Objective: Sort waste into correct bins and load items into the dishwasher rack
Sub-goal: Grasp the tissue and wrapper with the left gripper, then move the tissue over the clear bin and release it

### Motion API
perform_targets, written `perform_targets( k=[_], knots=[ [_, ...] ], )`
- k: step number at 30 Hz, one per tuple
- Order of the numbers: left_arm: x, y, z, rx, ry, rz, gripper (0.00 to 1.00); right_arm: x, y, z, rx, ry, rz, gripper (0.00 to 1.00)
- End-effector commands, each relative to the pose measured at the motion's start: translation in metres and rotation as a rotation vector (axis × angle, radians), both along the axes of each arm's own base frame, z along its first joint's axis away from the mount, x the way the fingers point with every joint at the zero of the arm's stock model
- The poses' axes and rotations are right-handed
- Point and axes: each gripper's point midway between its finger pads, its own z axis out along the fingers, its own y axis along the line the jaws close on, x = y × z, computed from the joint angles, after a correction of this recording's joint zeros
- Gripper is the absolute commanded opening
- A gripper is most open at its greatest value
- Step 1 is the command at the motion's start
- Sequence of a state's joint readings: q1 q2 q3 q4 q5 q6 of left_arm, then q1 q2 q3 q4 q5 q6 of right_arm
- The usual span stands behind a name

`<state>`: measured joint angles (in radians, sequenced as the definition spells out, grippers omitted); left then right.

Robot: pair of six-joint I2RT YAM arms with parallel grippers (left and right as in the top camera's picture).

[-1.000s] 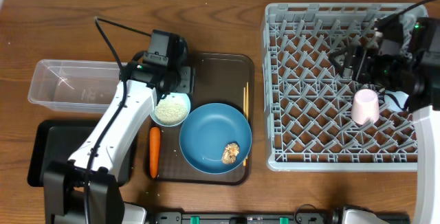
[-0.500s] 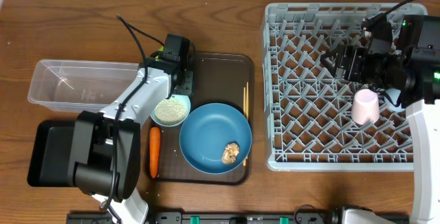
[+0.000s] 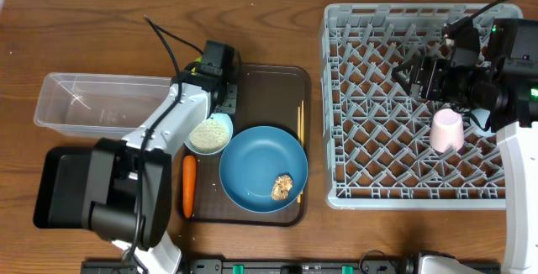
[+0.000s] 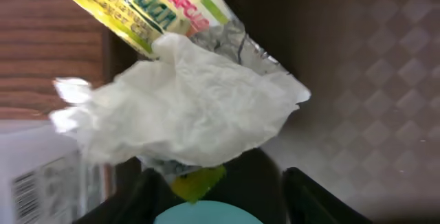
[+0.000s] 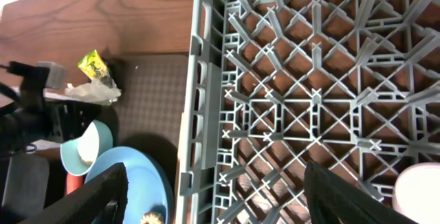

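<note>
The left end effector [image 4: 223,193] hovers with its jaws apart and empty, just beside the tissue [image 4: 185,110] and wrapper [image 4: 148,7] at the brown tray's [image 3: 277,81] far left corner. The right end effector [image 5: 218,195], jaws spread wide and holding nothing, hangs over the rack [image 3: 403,22], where the pink cup [image 3: 446,129] stands.

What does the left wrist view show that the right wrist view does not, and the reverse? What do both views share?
Only the left wrist view: the printed letters on the yellow-green wrapper and a barcode label at the picture's lower left. Only the right wrist view: the grey rack, the pink cup, the blue plate and the carrot. Both: the wrapper, the white tissue, the pale blue bowl and the brown tray.
</note>
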<state>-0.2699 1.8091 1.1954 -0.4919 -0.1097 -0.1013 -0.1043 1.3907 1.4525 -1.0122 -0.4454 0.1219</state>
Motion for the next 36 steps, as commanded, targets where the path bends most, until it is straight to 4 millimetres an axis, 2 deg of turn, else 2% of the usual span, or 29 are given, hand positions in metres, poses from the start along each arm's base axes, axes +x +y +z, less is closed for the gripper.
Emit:
perform_targets(
  k=[1,3,12,14,16,17,18,19,20,22,24,26,31,34,35,36],
  knots=[
    [0.008,0.016,0.024,0.074,-0.085,0.056,0.62,0.003,-0.001,0.003,-0.006,-0.012,-0.005,0.75],
    [0.01,0.022,0.023,0.096,-0.092,0.09,0.63,0.003,-0.001,0.003,-0.007,-0.014,-0.005,0.75],
    [0.028,0.018,-0.001,0.042,-0.128,0.2,0.62,0.003,-0.001,0.003,-0.009,-0.011,-0.007,0.76],
    [0.028,0.018,-0.003,0.038,-0.127,0.208,0.51,0.002,-0.001,0.002,-0.008,-0.007,-0.007,0.77],
    [0.028,0.018,-0.003,0.04,-0.125,0.208,0.45,0.002,-0.001,0.002,-0.008,-0.005,-0.007,0.77],
    [0.028,0.018,-0.004,0.041,-0.123,0.208,0.4,0.002,-0.001,0.002,-0.008,-0.004,-0.007,0.77],
    [0.027,0.018,-0.004,0.041,-0.122,0.208,0.29,0.002,-0.001,0.002,-0.008,-0.004,-0.007,0.77],
    [0.026,0.018,-0.004,0.043,-0.117,0.207,0.13,0.002,-0.001,0.002,-0.008,-0.004,-0.007,0.77],
    [0.025,0.018,-0.003,0.043,-0.115,0.207,0.06,0.002,-0.001,0.002,-0.008,-0.004,-0.007,0.77],
    [0.023,0.016,0.0,0.041,-0.111,0.2,0.06,0.002,-0.001,0.002,-0.009,-0.004,-0.007,0.78],
    [0.019,0.013,0.013,0.037,-0.119,0.192,0.06,0.002,-0.001,0.002,-0.009,-0.004,-0.007,0.79],
    [0.016,0.01,0.035,0.027,-0.144,0.183,0.06,0.002,-0.001,0.002,-0.008,-0.004,-0.007,0.79],
    [-0.002,0.008,0.105,-0.02,-0.253,0.169,0.06,0.003,-0.001,0.003,-0.009,-0.011,-0.007,0.79],
    [-0.017,0.019,0.14,-0.028,-0.316,0.186,0.06,0.004,-0.001,0.004,-0.01,-0.018,-0.007,0.8],
    [-0.021,0.025,0.148,-0.013,-0.331,0.201,0.06,0.004,-0.001,0.004,-0.01,-0.02,-0.007,0.8],
    [-0.027,0.04,0.156,0.035,-0.348,0.239,0.06,0.005,-0.001,0.005,-0.01,-0.023,-0.007,0.8]
  ],
)
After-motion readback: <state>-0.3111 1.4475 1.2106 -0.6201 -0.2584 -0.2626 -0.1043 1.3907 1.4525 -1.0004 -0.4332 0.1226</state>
